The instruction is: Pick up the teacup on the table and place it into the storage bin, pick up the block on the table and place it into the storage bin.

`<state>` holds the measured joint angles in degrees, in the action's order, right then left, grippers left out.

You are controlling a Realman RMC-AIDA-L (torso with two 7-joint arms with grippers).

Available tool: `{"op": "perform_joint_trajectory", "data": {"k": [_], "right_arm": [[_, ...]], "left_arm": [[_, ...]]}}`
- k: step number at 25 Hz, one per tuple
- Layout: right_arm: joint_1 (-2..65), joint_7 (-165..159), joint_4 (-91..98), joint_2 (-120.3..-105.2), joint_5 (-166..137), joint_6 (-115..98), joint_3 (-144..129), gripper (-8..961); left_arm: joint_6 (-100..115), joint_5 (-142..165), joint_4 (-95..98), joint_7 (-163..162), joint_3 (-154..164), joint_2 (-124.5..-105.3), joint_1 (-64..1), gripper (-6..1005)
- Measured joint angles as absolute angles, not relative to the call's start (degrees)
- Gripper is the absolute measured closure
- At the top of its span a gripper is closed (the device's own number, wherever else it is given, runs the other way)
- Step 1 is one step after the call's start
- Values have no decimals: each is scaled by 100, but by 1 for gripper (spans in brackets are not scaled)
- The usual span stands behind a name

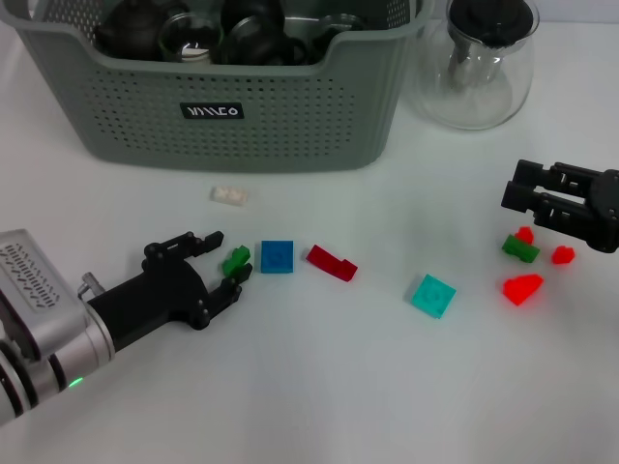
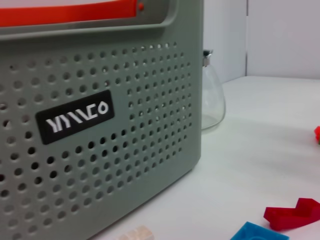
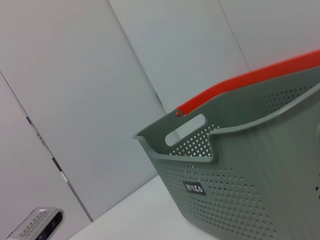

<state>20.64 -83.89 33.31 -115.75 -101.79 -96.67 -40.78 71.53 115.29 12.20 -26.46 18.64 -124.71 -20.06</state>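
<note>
Storage bin (image 1: 290,126): back of the bench (image 1: 319,387). Left gripper (image 1: 230,259): in front of the bin, jaws spread around a green block (image 1: 235,259). Right gripper (image 1: 515,196): off to the bin's right, jaws apart, empty. Blue block (image 1: 277,256): beside the green one.

Glass carafe (image 1: 479,72) is being seen standing upright at the far right of a white table (image 1: 319,387).

The clear, round-bellied vessel is being capped by a black lid (image 1: 491,19), and its bulging side is being glimpsed again in the left wrist view. Pale wall panels (image 3: 75,100), divided by thin dark seams, are being shown behind the table in the right wrist view.
</note>
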Motion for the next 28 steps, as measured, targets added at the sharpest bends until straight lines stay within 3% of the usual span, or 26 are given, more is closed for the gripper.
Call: {"op": "perform_joint_trajectory", "data": {"k": [7, 18, 23, 28], "right_arm": [[2056, -8392, 3331, -11575, -10178, -9667, -4078, 404], [2052, -8394, 3331, -11575, -10178, -9694, -4078, 405], [2051, -8394, 3331, -11574, -10177, -9702, -4078, 405], [2069, -8394, 3331, -11567, -10177, -9681, -4078, 404]], "left_arm": [[7143, 11553, 1194, -2620, 1876, -12465, -1996, 482], [7263, 11530, 1220, -2720, 1838, -12457, -1957, 841], [7750, 11597, 1615, -3656, 1908, -12417, -1914, 826], [9642, 11671, 2653, -5299, 1879, -12278, -1843, 811]]}}
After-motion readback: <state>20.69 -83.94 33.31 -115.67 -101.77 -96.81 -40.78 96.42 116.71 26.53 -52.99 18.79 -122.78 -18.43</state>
